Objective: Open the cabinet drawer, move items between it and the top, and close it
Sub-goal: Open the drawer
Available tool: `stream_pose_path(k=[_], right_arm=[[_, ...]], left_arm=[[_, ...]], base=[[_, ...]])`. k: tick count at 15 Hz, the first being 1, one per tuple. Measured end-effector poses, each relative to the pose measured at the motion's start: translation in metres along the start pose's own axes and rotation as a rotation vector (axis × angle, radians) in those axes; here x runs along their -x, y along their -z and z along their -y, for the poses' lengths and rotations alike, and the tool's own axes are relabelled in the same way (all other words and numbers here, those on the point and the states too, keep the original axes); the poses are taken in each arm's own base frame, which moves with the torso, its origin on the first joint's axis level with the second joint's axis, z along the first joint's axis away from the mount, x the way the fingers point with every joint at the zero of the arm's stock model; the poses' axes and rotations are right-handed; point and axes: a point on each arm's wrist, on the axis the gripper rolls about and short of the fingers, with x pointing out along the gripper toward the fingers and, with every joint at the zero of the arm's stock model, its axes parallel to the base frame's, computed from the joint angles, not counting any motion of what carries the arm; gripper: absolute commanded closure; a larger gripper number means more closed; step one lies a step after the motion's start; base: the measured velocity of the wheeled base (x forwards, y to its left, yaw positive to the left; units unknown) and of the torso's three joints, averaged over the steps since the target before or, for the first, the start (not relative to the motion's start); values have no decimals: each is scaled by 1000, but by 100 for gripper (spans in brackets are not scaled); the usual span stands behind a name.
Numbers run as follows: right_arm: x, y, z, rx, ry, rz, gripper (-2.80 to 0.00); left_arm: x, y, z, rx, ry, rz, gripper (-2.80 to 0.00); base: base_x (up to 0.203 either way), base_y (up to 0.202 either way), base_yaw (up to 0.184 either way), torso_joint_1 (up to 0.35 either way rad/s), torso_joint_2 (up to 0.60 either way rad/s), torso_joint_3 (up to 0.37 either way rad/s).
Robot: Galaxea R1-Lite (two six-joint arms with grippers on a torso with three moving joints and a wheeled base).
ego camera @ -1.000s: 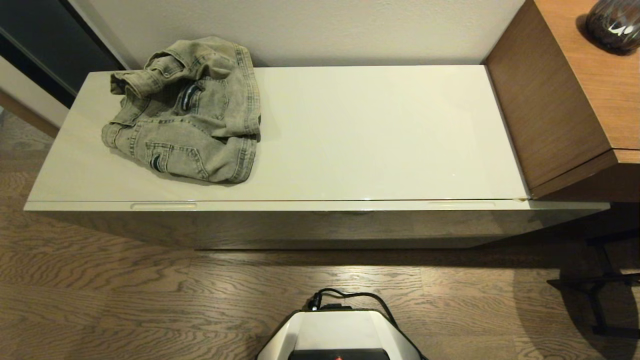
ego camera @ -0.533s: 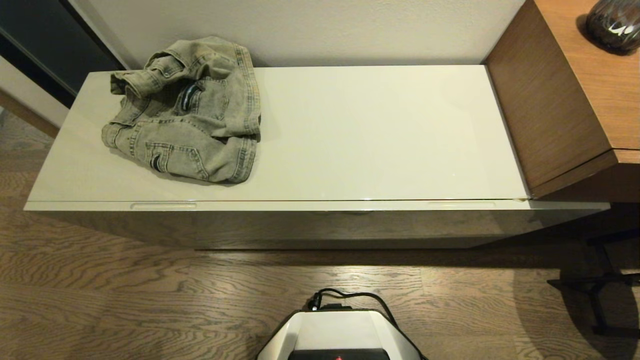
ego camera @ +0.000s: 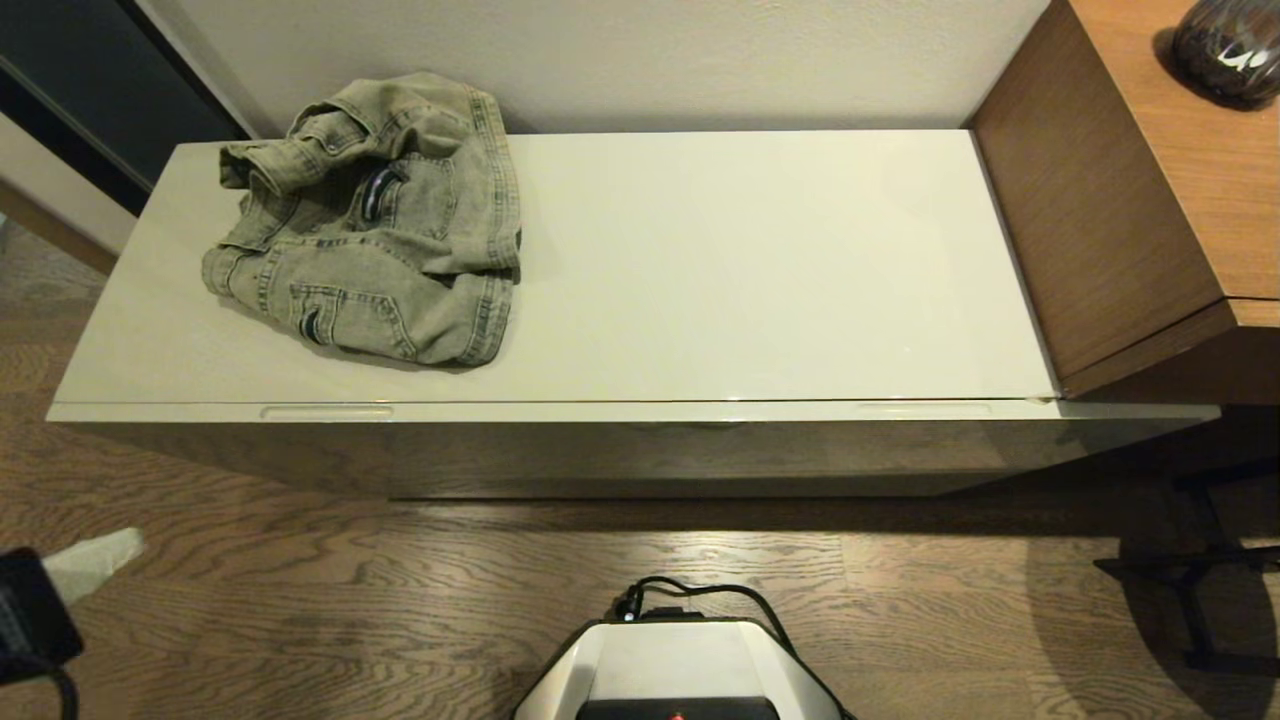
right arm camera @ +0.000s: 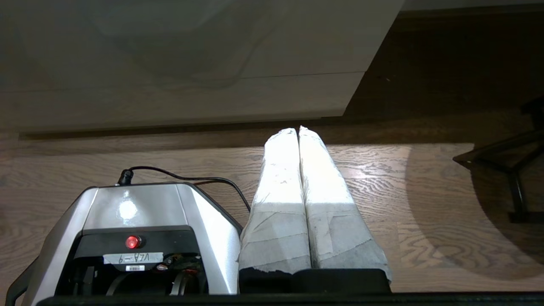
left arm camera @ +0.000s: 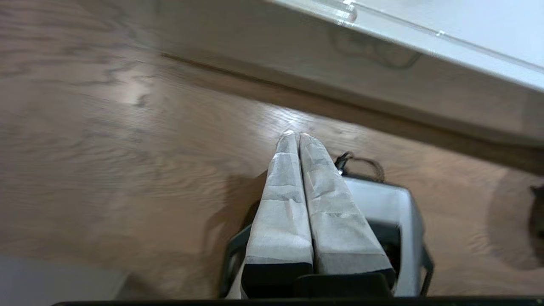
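Note:
A faded olive-grey pair of denim shorts lies crumpled on the left end of the glossy pale beige cabinet top. The cabinet drawer below it is shut, with two slim notches along its front rim. My left gripper enters at the lower left of the head view, low over the floor and well short of the cabinet; in the left wrist view it is shut and empty. My right gripper is shut and empty, beside the robot base and near the cabinet's right end. The slipper pack is out of view.
A taller brown wood-grain desk adjoins the cabinet's right end, with a dark vase on it. A black stand's legs sit on the wood floor at right. The robot base with its cable is at the bottom centre.
My left gripper has come into the head view at the lower left. The shorts, cabinet and drawer have not moved.

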Motion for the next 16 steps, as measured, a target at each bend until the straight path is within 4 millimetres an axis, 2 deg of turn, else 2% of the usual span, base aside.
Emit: stream_pose_path(k=[3, 5, 10, 16], right_arm=[[0, 0, 0, 0, 0, 0, 0], [0, 0, 0, 0, 0, 0, 0], [0, 0, 0, 0, 0, 0, 0], [0, 0, 0, 0, 0, 0, 0]], left_arm=[[-25, 0, 0, 42, 24, 6, 0], [-38, -9, 3, 114, 33, 20, 0], [-58, -25, 7, 160, 42, 8, 0], [-86, -25, 7, 167, 43, -16, 0]], base=[[0, 0, 0, 0, 0, 0], [0, 0, 0, 0, 0, 0], [0, 0, 0, 0, 0, 0], [0, 0, 0, 0, 0, 0]])
